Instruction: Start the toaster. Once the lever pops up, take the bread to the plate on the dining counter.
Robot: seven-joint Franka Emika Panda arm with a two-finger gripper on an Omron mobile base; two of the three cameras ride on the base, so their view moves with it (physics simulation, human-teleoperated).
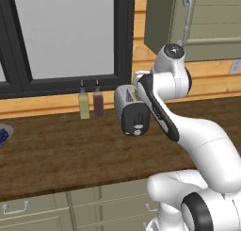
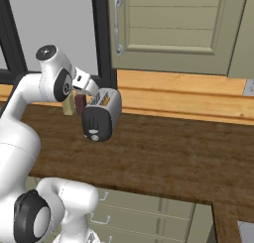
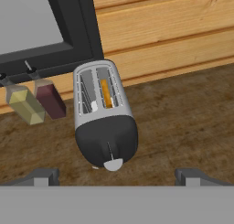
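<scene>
Standing on the dark, streaked wood-grain counter [image 1: 56, 154], the toaster [image 3: 104, 118] served as the fixed point of the scene: a small body of brushed silver metal with a smooth, rounded black end face, a pale lever tab low on that face, and two long slots cut into its top. Inside the slot farther from the bottles, the bread [image 3: 106, 93] showed as a thin orange-tan strip standing on edge, sunk low between the wire guides. Just to one side of the toaster, near the black window frame [image 1: 123, 41], stood two slim square-sided bottles, one of pale yellow-green liquid [image 3: 25, 106] and one dark maroon [image 3: 49, 99], each with a narrow dark neck. Behind the toaster ran a wall of warm, horizontal honey-coloured planks [image 2: 178, 95]. The gripper [image 3: 117, 177] hung above the toaster's black end and apart from it, its two blunt dark grey finger tips [image 3: 42, 176] spread wide with nothing between them. Over the toaster, the glossy white arm [image 1: 164, 112] with its dark joint bands curved up from the base.
</scene>
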